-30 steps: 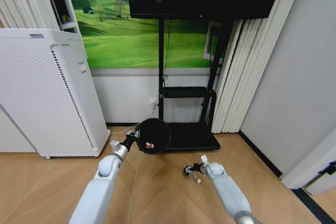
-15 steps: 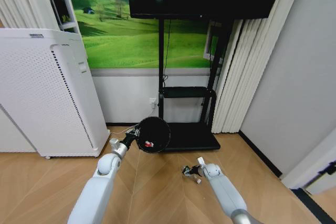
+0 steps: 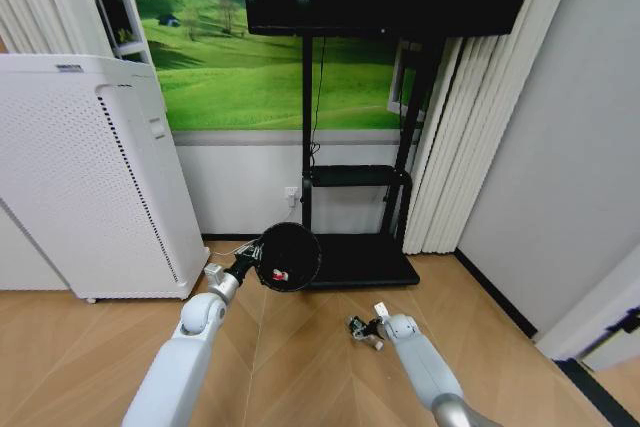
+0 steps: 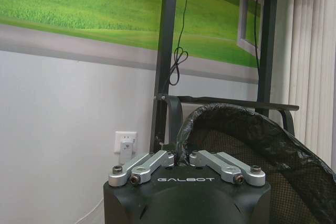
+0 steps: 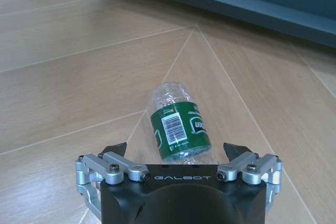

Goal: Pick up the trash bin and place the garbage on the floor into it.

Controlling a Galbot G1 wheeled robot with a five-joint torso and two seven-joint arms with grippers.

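Two pale grey-white rounded arms; black wrist blocks marked GALBOT carry silver, screw-fastened linkages on the left gripper [image 4: 184, 157] and right gripper [image 5: 176, 150].

I count one round black trash bin [image 3: 288, 257] lined with a dark bag, one red-and-white wrapper piece [image 3: 281, 274] inside it, and one clear plastic bottle [image 5: 177, 128] with a green label on the wooden floor. Two pincers: left [image 4: 182, 159], right [image 5: 176, 157].
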